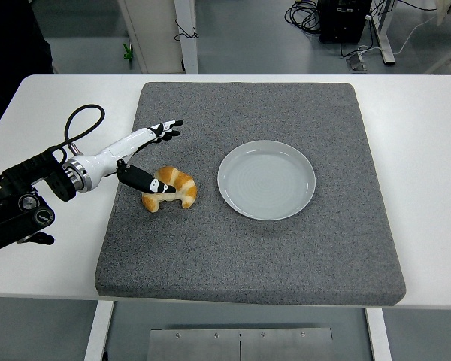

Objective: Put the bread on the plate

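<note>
Golden bread (173,189) lies left of the plate (266,179), beneath the left hand's (139,150) thumb.

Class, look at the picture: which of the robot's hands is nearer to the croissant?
Left. The left hand is at the croissant, its thumb hovering over the bread. The right hand is not in view.

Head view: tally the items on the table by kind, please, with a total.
Bread (croissant): 1
Plate: 1
Grey mat: 1
Robot hand, left: 1
Total: 4
</note>
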You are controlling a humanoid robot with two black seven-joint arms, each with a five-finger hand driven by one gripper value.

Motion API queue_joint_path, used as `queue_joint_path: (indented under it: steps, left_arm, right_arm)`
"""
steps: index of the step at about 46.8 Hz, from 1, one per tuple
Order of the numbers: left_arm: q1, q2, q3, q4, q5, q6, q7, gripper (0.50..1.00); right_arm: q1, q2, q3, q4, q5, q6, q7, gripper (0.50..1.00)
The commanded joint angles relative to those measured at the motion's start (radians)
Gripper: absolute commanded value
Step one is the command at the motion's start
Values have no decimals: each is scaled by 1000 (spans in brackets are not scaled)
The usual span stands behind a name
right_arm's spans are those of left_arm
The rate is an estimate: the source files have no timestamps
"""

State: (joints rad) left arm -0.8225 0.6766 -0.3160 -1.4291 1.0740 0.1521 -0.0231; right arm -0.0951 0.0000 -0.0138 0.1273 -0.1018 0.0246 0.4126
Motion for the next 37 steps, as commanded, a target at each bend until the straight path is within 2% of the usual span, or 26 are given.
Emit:
queue_joint_path:
  steps: [1, 37]
  left_arm:
    - [-4, 0, 17, 1, 14, -2, 6, 968]
    - [2, -9, 49, 41, 113, -2, 2, 968]
  right_arm:
    - [0, 0, 0, 0, -1, 0, 0, 1000]
    - [0, 0, 0, 0, -1, 0, 0, 1000]
